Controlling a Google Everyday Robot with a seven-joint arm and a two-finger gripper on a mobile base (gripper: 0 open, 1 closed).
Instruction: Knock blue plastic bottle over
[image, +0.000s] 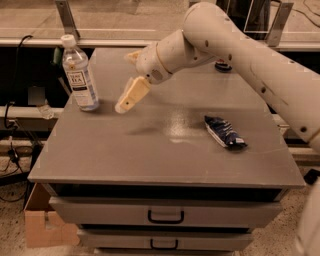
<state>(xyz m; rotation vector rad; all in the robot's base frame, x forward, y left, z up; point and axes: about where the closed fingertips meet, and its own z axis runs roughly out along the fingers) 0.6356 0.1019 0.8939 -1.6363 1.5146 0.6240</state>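
Single high view looks down across the table (150, 155); gripper (125, 102) left of centre.

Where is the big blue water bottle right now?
In the camera view, the blue plastic bottle stands upright at the left edge of the table, and the claw hovers just right of it, not touching.

Upright blue plastic bottle (79, 75), jaws nearby
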